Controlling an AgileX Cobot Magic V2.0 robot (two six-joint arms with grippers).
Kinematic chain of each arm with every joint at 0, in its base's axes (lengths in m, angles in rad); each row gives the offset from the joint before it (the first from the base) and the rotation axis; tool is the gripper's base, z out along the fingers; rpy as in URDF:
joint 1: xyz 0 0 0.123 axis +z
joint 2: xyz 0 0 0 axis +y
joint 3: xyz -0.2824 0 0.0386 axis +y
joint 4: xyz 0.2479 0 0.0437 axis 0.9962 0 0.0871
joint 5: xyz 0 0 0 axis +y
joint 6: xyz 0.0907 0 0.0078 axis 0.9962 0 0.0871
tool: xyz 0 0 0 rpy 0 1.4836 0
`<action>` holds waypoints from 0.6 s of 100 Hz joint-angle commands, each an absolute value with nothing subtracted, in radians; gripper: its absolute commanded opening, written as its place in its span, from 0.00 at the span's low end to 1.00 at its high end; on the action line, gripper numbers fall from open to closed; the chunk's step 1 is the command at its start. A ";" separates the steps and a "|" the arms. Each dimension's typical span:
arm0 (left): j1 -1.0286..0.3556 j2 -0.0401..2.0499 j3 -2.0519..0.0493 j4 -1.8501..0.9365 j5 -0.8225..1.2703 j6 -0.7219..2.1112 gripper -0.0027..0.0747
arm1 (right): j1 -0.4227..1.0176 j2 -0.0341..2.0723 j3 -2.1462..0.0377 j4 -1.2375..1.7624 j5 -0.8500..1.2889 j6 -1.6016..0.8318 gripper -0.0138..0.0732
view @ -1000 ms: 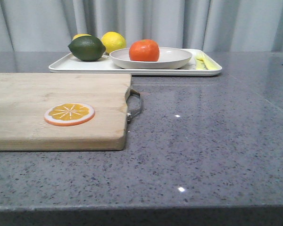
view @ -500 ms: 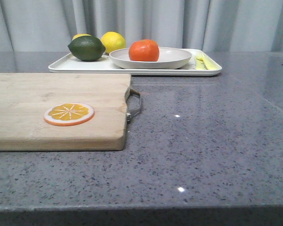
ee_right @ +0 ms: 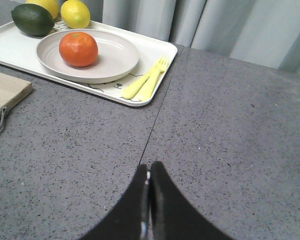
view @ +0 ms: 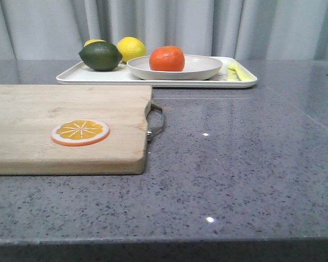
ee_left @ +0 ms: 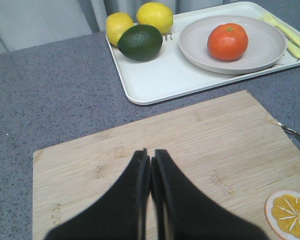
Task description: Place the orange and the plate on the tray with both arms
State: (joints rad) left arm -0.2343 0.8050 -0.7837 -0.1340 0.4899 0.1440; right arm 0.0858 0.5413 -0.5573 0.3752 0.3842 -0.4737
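Note:
The orange rests in the off-white plate, and the plate sits on the white tray at the back of the table. The same orange, plate and tray appear in the left wrist view, far beyond my left gripper, which is shut and empty over the wooden cutting board. My right gripper is shut and empty over bare grey counter, well short of the orange, plate and tray. Neither gripper shows in the front view.
On the tray also lie a dark green lime, two lemons and yellow cutlery. The cutting board with a metal handle fills the left front and carries a flat orange slice. Grey curtains hang behind.

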 commanded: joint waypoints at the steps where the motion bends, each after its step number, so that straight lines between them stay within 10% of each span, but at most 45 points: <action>1: -0.229 0.816 -0.809 -0.146 0.415 0.136 0.01 | 0.078 0.541 -0.583 0.376 0.301 -0.482 0.04; 60: -0.229 0.435 -0.362 -0.113 0.059 0.136 0.01 | 0.078 0.541 -0.583 0.376 0.301 -0.482 0.04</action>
